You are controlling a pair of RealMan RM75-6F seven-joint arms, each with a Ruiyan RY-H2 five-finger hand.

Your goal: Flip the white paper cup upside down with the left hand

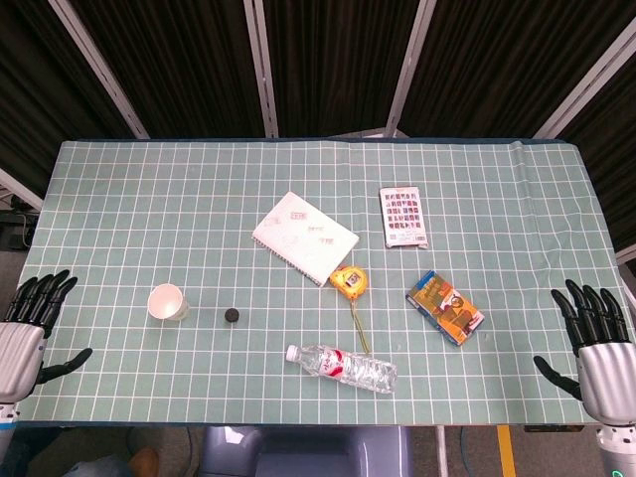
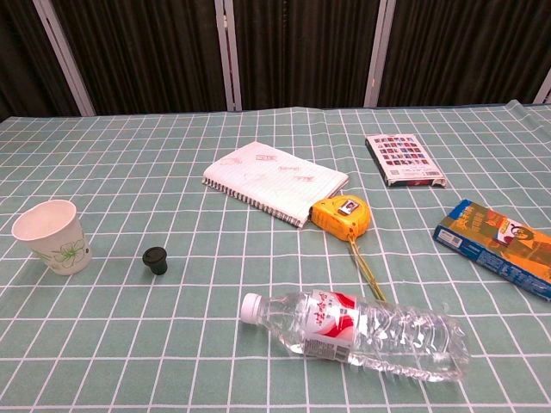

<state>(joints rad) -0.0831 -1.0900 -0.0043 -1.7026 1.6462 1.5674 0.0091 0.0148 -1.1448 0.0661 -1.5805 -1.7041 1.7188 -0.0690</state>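
The white paper cup (image 1: 168, 302) (image 2: 54, 237) stands upright, mouth up, on the left part of the green checked table; a green leaf print shows on its side. My left hand (image 1: 28, 326) hovers at the table's left edge, fingers spread and holding nothing, well left of the cup. At the right edge, my right hand (image 1: 596, 343) is likewise spread and holds nothing. Neither hand shows in the chest view.
A small black cap (image 1: 233, 316) (image 2: 156, 259) lies just right of the cup. A water bottle (image 1: 344, 367) lies on its side near the front. A spiral notebook (image 1: 303, 236), yellow tape measure (image 1: 348, 281), card box (image 1: 403, 216) and snack box (image 1: 445, 307) lie further right.
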